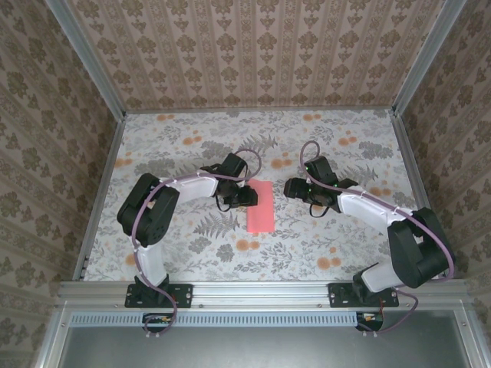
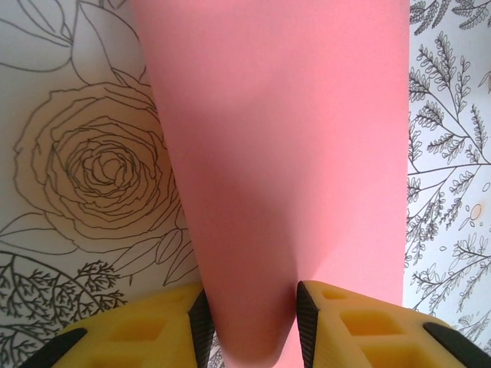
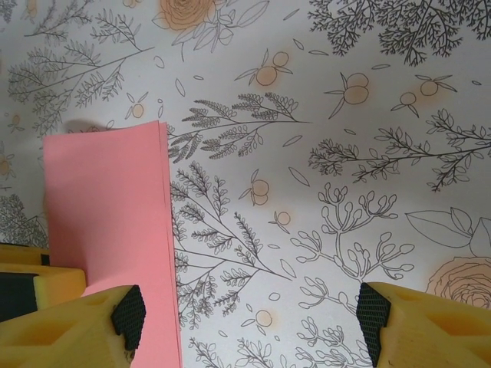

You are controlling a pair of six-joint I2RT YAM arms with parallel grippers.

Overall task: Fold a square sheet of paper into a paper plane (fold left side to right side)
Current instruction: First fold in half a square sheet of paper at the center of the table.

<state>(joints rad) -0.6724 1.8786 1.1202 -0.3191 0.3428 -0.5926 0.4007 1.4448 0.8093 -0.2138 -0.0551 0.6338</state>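
The square sheet of paper (image 1: 261, 207) lies doubled over as a narrow salmon-pink rectangle in the middle of the tablecloth. My left gripper (image 1: 247, 197) sits at its left long side. In the left wrist view the rounded fold of the paper (image 2: 284, 153) bulges up between the pads, and the left gripper (image 2: 251, 322) is shut on it from both sides. My right gripper (image 1: 294, 188) hovers just right of the sheet. In its wrist view the right gripper (image 3: 252, 318) stands wide open over bare cloth, its left finger above the paper's (image 3: 107, 199) aligned right edges.
The flowered tablecloth (image 1: 345, 245) covers the whole table inside a metal frame (image 1: 100, 192). Patterned walls close the back and sides. Both arm bases sit at the near rail.
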